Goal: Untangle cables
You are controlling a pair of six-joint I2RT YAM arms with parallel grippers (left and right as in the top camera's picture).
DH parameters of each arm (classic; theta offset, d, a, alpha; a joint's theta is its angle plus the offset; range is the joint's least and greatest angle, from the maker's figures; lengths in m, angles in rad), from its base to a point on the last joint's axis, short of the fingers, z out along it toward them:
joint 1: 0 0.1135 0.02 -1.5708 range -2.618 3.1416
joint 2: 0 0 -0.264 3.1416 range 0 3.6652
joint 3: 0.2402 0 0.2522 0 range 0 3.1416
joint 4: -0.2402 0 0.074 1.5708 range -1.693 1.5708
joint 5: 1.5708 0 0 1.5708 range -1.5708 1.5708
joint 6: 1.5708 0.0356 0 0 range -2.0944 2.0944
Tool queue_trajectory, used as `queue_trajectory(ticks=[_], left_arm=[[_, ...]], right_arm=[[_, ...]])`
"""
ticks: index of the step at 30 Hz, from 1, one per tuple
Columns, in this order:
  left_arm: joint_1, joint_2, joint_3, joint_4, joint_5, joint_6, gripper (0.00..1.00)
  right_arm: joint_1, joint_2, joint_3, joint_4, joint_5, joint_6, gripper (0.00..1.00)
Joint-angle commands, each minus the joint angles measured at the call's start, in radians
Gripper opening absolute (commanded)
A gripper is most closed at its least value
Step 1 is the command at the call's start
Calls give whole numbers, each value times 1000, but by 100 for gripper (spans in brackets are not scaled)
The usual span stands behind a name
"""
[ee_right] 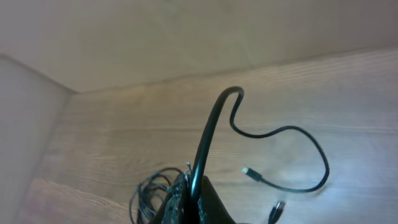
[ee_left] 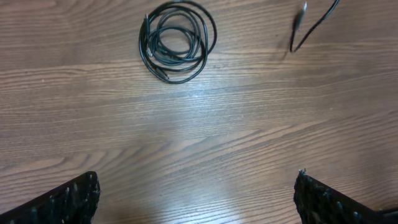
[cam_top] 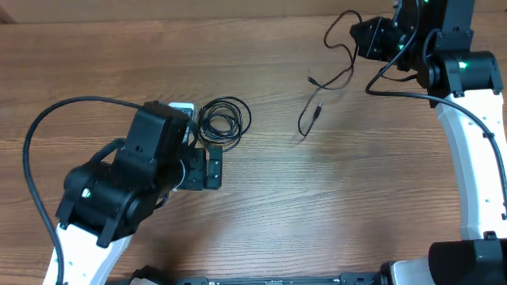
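Note:
A black cable coiled in a neat ring lies on the wooden table just right of my left gripper; it also shows in the left wrist view. My left gripper is open and empty, its fingers wide apart above bare wood. A second loose black cable trails from my right gripper at the far right, both plug ends hanging above the table. My right gripper is shut on this loose cable and holds it raised.
A white object peeks out beside the left arm's wrist. The table's far edge runs along the top. The loose cable's plug ends hang below the right gripper.

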Motion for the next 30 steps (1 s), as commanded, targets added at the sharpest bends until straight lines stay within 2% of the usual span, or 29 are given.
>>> queue_trajectory(ticks=[1, 7, 11, 13, 16, 20, 25, 30], left_arm=[[-1, 39, -5, 0, -16, -6, 100], [-1, 114, -5, -6, -16, -6, 100], [-2, 142, -5, -37, 56, 3, 100], [-2, 135, -5, -27, 97, 52, 100], [-2, 97, -6, -30, 111, 57, 99], [-2, -49, -75, 8, 72, 58, 100], [-2, -336, -287, 148, 48, 57, 100], [-1, -452, -311, 187, 12, 57, 99]], right_arm=[[-2, -3, 7, 40, -72, -23, 4], [-3, -3, 7, 66, 25, -23, 4], [-3, -3, 7, 51, 61, -23, 4], [-3, -3, 7, 35, 64, -23, 4], [-3, -3, 7, 15, 65, -24, 4], [-3, -3, 7, 12, 106, -24, 4], [-3, -3, 7, 20, 117, -84, 4], [-3, -3, 7, 27, 115, -99, 4]])
